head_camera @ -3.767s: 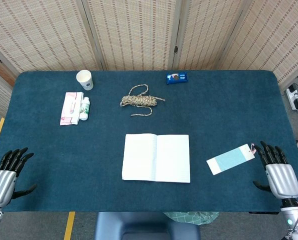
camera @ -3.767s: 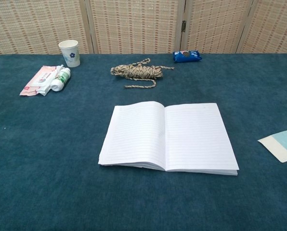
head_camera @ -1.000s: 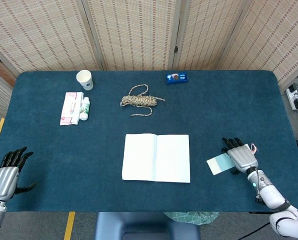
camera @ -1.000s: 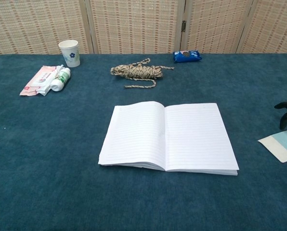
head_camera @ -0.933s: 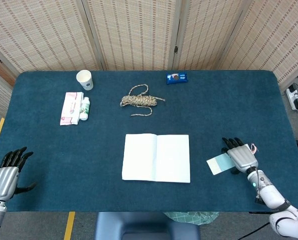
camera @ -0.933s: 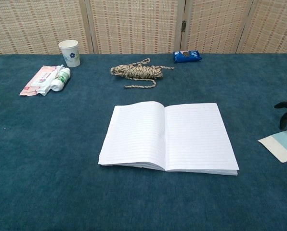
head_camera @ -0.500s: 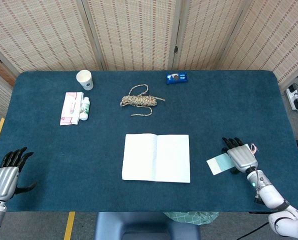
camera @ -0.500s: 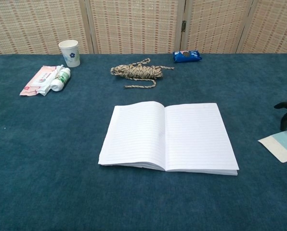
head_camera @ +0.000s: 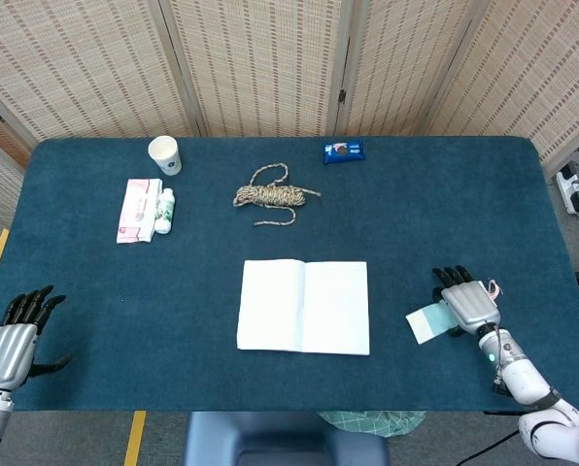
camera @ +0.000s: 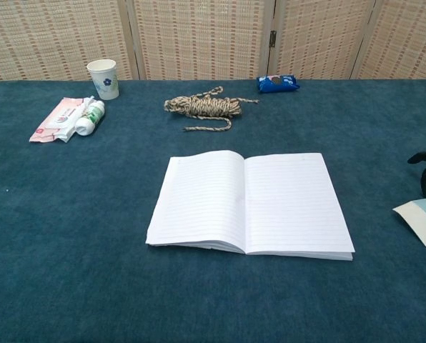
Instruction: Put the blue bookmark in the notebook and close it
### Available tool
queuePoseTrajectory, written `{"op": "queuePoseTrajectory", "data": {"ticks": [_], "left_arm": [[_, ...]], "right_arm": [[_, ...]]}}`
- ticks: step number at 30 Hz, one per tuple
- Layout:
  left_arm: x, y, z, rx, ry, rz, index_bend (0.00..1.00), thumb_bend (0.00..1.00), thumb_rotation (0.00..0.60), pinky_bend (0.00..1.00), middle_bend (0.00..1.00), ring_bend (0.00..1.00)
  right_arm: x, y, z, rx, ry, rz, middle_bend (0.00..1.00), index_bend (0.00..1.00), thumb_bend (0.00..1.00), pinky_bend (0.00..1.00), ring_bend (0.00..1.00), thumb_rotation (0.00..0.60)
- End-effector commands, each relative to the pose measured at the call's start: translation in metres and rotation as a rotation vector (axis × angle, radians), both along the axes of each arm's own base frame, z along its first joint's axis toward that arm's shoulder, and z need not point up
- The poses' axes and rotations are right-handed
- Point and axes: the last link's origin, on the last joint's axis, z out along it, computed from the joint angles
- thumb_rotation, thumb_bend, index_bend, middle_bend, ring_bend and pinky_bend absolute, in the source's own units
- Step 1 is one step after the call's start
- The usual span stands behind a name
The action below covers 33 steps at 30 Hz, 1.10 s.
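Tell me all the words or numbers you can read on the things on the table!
None can be read.
Blue snack packet: print, too small and blurred.
Pink wipes pack: label blurred.
Small white bottle: green label, unreadable.
Paper cup: a blue pattern, no readable words.
Notebook: ruled lines only.
Bookmark: no text visible.

On the desk (head_camera: 445, 204), the notebook (head_camera: 304, 306) lay open near the front edge, midway along it. Toward the right edge, the right hand (head_camera: 467, 303) rested palm down on the blue bookmark (head_camera: 426, 322), covering its right part. The left hand (head_camera: 17, 337) was over the front left corner, fingers apart, holding nothing. A rope coil (head_camera: 270, 196), paper cup (head_camera: 163, 153), small bottle (head_camera: 164, 210), tissue pack (head_camera: 136, 210) and blue snack packet (head_camera: 343, 150) lay toward the back edge.
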Motion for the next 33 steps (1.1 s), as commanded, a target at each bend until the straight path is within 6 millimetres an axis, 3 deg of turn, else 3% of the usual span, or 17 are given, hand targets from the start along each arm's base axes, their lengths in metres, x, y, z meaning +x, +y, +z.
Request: {"op": "queuePoseTrajectory", "data": {"ticks": [1,8,17,24,33], "left_arm": [[0.0,0.0,0.0,-0.001,0.0,0.0,0.18,0.19,0.6,0.0,0.07,0.0],[0.0,0.001,-0.001,-0.006,0.0,0.003,0.18,0.19,0.6,0.0,0.07,0.0],[0.001,-0.001,0.002,0.006,-0.009,0.003,0.18,0.19,0.6,0.0,0.07,0.0],[0.001,-0.002,0.007,0.017,-0.02,0.0,0.18,0.19,0.6,0.0,0.07,0.0],[-0.001,-0.002,0.011,0.031,-0.031,0.007,0.18,0.19,0.6,0.0,0.07,0.0]], "right_arm": [[0.005,0.0,0.002,-0.012,-0.013,0.017,0.09,0.45,0.2,0.01,0.05,0.6],[0.033,-0.004,0.003,-0.042,-0.064,0.156,0.1,0.45,0.2,0.01,0.06,0.6],[0.099,-0.027,-0.012,-0.039,0.001,0.554,0.1,0.46,0.2,0.01,0.06,0.6],[0.149,-0.038,-0.042,0.077,0.085,0.809,0.1,0.46,0.18,0.06,0.07,0.6],[0.173,-0.041,-0.079,0.215,0.121,0.991,0.1,0.46,0.17,0.12,0.08,0.6]]}}
